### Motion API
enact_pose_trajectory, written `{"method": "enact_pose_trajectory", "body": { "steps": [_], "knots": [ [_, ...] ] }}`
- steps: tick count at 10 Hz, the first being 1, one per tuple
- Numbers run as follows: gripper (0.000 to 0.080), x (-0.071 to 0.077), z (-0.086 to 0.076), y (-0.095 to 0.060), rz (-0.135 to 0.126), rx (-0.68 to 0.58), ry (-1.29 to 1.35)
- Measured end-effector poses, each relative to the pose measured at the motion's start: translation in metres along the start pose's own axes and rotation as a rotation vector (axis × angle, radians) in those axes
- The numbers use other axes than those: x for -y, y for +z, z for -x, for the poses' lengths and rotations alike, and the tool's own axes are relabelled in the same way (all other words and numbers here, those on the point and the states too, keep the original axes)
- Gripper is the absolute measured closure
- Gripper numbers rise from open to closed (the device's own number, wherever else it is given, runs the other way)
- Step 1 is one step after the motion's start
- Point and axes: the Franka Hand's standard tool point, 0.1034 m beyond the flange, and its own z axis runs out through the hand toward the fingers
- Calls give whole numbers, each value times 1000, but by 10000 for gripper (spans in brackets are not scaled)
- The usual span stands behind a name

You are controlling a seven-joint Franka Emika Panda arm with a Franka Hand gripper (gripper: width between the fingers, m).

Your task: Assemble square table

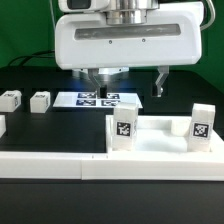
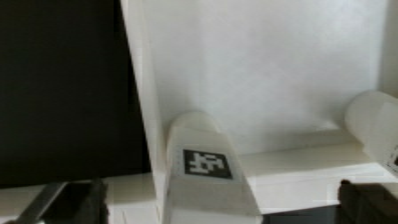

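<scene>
Claw (image 1: 125,85) hangs just above the table top (image 1: 155,128). Its two fingers are wide apart and hold nothing. In the wrist view the dark fingertips (image 2: 63,200) stand one on each side of a leg (image 2: 210,160), with room to spare. I think it is lined up that way so it can come down and grab that leg, maybe to turn it in tight.

Now start from the exterior view's left. One loose leg (image 1: 10,98) and a second loose leg (image 1: 40,100) rest on the black table (image 1: 30,135), well apart from the table top. They look like they are waiting their turn. Next, further back, lies the flat marker board (image 1: 108,100).

Right of that, and nearer, sits the table top. It is white with raised edges. A left leg (image 1: 122,128) and a right leg (image 1: 200,125) stand up on it, each short and white with a black-and-white tag. The legs point up, so the table is being built upside down.

Along the front runs a long white rail (image 1: 60,165). The table top sits right against it, likely so it cannot slide when a leg is turned.
</scene>
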Motion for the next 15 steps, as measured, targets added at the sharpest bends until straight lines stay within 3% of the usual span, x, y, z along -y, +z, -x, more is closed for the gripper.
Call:
{"method": "enact_pose_trajectory", "body": {
  "steps": [2,3,6,10,11,12,14,15],
  "knots": [
    [150,-16,20,24,21,42,14],
    [150,-25,29,41,45,31,12],
    [150,-34,38,73,82,34,9],
    [162,-35,41,80,87,41,9],
    [350,-36,41,80,87,41,9],
    [350,-36,41,80,87,41,10],
    [668,-36,41,80,87,41,10],
    [732,-36,42,80,87,45,2]
  ]
}}
